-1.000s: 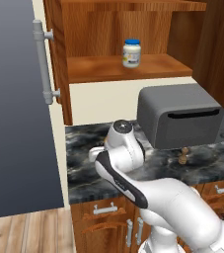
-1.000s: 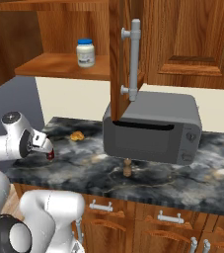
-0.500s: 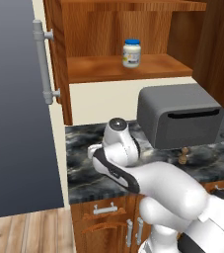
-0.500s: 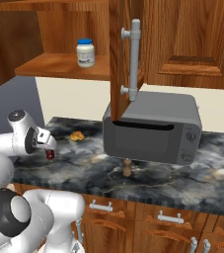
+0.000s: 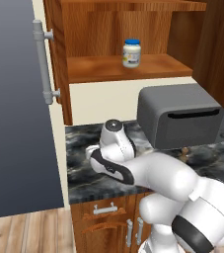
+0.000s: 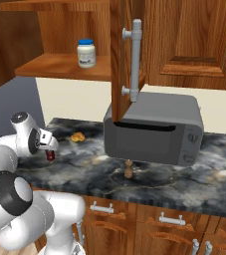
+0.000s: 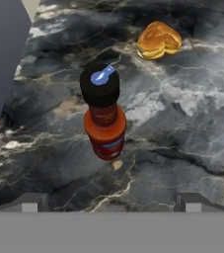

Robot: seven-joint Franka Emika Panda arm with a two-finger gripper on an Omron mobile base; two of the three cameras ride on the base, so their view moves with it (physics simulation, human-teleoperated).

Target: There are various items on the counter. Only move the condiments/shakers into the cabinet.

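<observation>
Above the claw, high on the wall: cabinet (image 5: 133,69), reddish-brown wood, door swung wide, one flat shelf.
Right of the claw, on the stone: toaster oven (image 6: 154,129), grey, boxy, not part of the job.
Under the claw: counter (image 7: 182,123), dark marbled stone with pale veins, wooden drawers below.
Claw (image 6: 50,144): low over the counter's left end, jaws spread wide, nothing between them; in the hand view the two fingertips (image 7: 32,201) stand well apart at the bottom.
Far above the claw, on the cabinet shelf: jar (image 5: 131,53), white, blue lid, upright, already put away by the look of it.
Directly ahead of the claw, between the lines of its fingers: sauce bottle (image 7: 103,116), red, black cap, upright on the stone, untouched.
Beyond the bottle: food lump (image 7: 159,40), orange-tan, to stay where it is.
Right of the claw, before the oven: shaker (image 6: 129,169), small, brown, upright, not yet moved.

Step in hand, as judged: approach to the sauce bottle. Next move calls for easing forward until the body sits between the fingers, closing on it below the cap, then lifting to the shelf.
</observation>
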